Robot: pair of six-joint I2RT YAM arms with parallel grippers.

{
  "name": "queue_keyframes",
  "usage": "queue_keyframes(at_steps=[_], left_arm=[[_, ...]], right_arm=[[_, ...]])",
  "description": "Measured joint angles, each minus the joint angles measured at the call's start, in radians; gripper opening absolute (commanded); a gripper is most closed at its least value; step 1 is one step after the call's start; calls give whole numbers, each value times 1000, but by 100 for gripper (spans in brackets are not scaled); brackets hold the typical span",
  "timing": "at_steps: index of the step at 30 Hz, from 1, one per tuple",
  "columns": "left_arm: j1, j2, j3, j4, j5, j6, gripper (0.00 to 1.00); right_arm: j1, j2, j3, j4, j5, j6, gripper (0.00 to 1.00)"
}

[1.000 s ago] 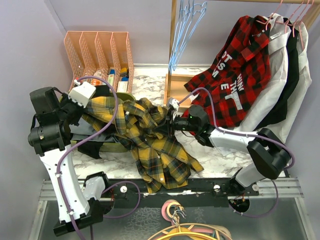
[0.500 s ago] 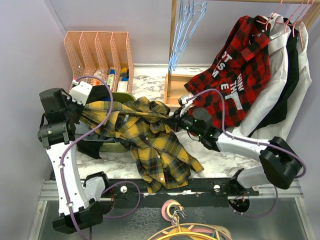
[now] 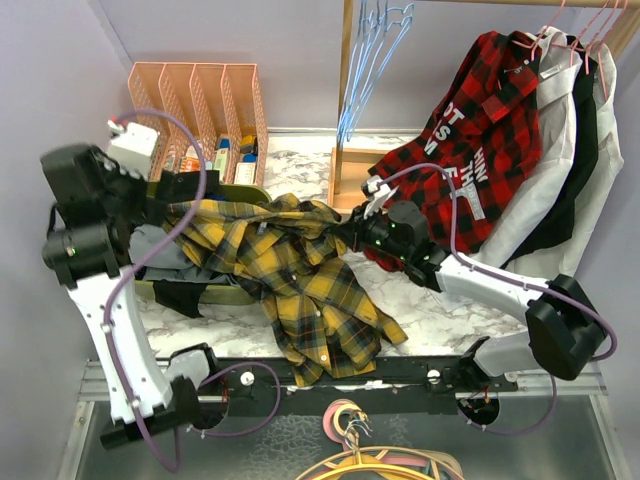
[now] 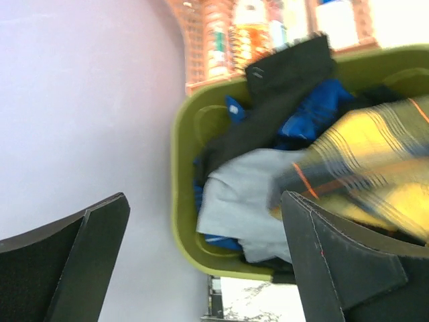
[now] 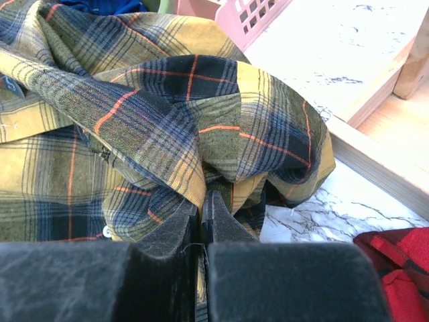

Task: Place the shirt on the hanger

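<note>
The mustard-and-dark plaid shirt lies crumpled across the marble table, its left end draped over a green bin. My right gripper is shut on a fold at the shirt's right edge; in the right wrist view the fingers pinch the cloth of the shirt. My left gripper hovers open over the bin, holding nothing. In the left wrist view its gripper is spread wide, with the blurred shirt off to the right. Light-blue wire hangers hang from the rail at the back.
The green bin holds a grey cloth and dark and blue garments. A pink wire organiser stands at the back left. A wooden rack post rises behind. A red plaid shirt and grey and black garments hang right.
My left gripper has opened and let go of the shirt, and that arm has pulled up and to the left. The shirt's left end has sagged. My right gripper stays clamped, shifted slightly right.
</note>
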State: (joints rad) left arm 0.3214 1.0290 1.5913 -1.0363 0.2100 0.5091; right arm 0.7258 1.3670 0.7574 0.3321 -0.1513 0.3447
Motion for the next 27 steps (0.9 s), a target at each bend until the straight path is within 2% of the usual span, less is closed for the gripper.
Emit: queue_keyframes(at_steps=[1, 4, 7, 9, 11, 14, 21, 27], left_arm=[[0, 43, 71, -24, -36, -26, 99], [2, 207, 324, -70, -119, -89, 98], [7, 353, 549, -176, -101, -117, 95], [6, 378, 603, -214, -43, -117, 92], [3, 327, 557, -256, 50, -94, 76], [-27, 211, 442, -326, 145, -64, 64], [-157, 126, 325, -372, 252, -68, 65], [-218, 208, 204, -373, 267, -98, 62]], right_arm=[[-1, 3, 3, -4, 0, 5, 9], [-1, 47, 47, -29, -3, 17, 55], [-1, 108, 112, -57, -4, 14, 66], [-1, 123, 132, -64, -3, 1, 69], [-1, 111, 119, -38, -3, -20, 71], [-1, 84, 77, 6, -9, -61, 71], [-2, 82, 76, 11, -56, -139, 70], [-2, 83, 76, 9, -75, -141, 70]])
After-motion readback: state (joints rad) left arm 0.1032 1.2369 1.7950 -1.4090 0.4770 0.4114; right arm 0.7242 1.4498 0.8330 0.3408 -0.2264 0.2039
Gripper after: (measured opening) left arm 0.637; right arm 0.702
